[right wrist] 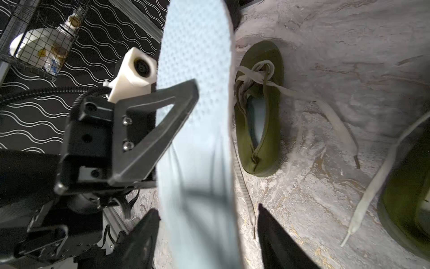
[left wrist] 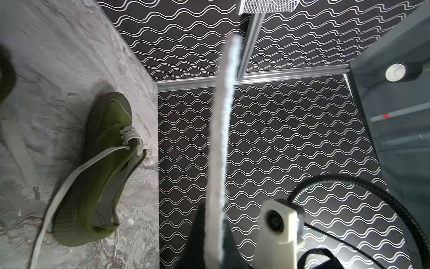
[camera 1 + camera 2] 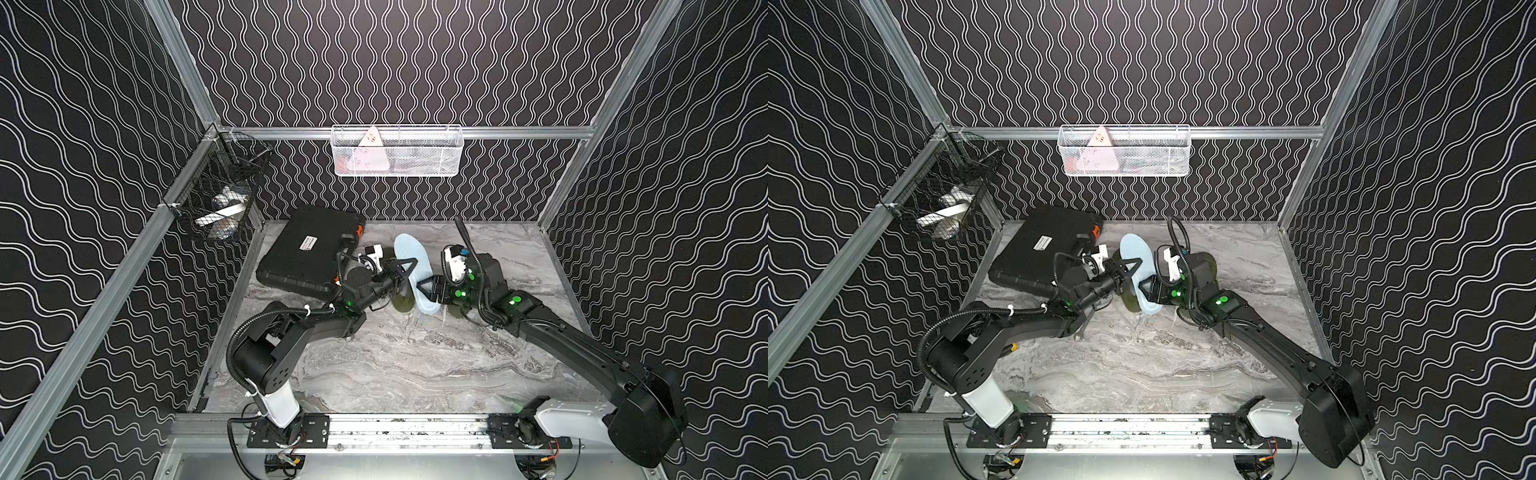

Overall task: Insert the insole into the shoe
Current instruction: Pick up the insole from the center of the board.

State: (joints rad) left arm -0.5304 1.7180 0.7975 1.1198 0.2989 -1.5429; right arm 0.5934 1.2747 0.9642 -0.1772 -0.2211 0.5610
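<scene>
Left gripper [image 3: 411, 266] clamped the pale blue insole [image 3: 409, 249] mid-length, holding it roughly flat above the bench [image 3: 415, 365]. Right gripper [image 1: 207, 209] straddled the insole's near end, jaws apart.

Insole [image 3: 409, 259] above shoe [image 3: 402, 306], table [image 3: 415, 365] centre (case [image 3: 299, 249] behind-left, basket [image 3: 415, 153] on wall [image 3: 415, 62]).
</scene>
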